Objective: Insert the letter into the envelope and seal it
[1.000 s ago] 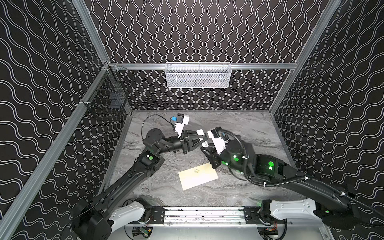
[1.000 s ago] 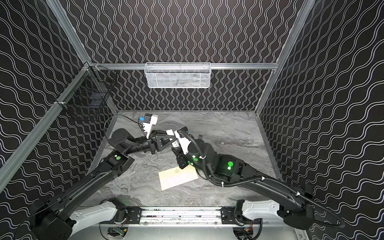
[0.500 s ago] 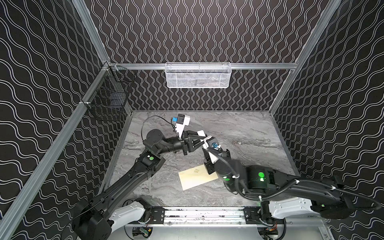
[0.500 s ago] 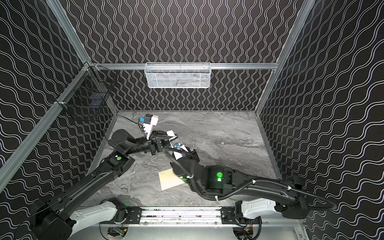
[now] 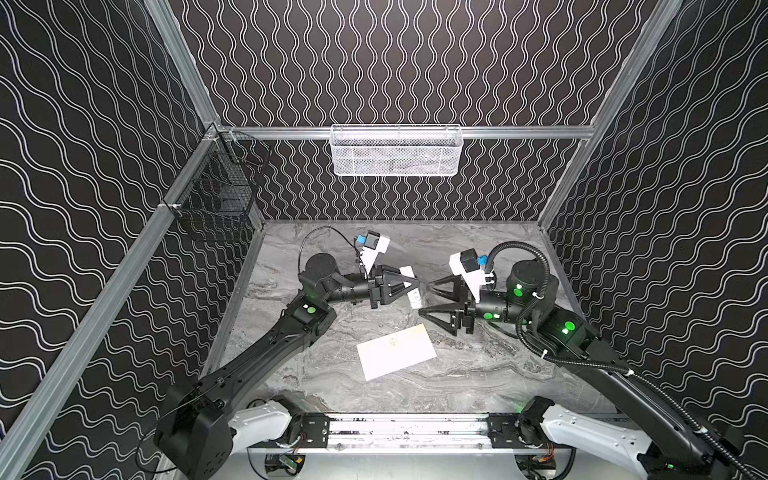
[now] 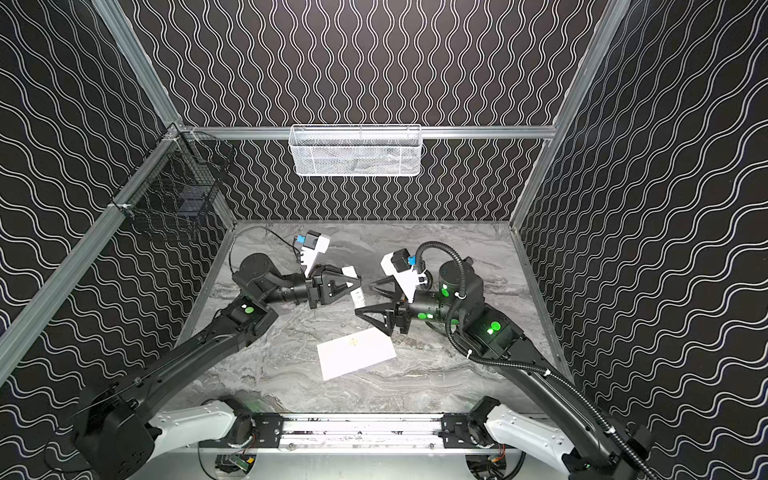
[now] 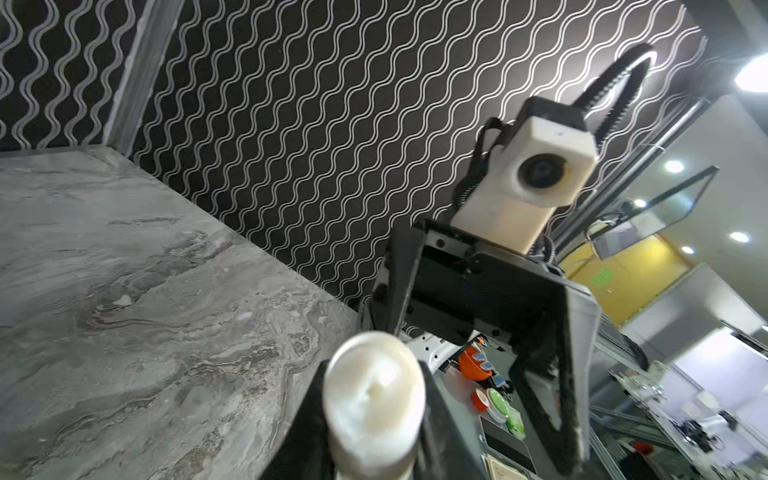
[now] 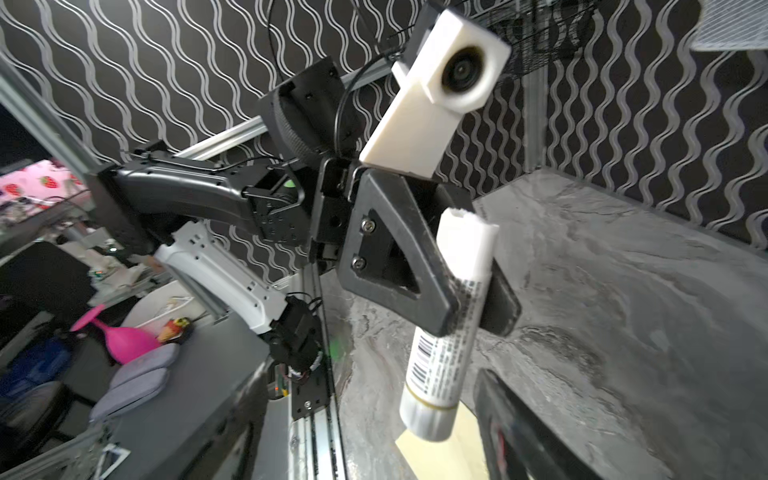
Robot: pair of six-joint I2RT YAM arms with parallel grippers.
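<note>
Jaws of right gripper (image 5: 426, 297) newly apart

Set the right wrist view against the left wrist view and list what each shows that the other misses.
Only the right wrist view: the left gripper clamped on the barcoded side of the glue stick, and a corner of the cream envelope. Only the left wrist view: the right gripper, jaws wide open and empty, and its wrist camera. Both: the glue stick, seen end-on from the left wrist, and the grey marbled tabletop.
</note>
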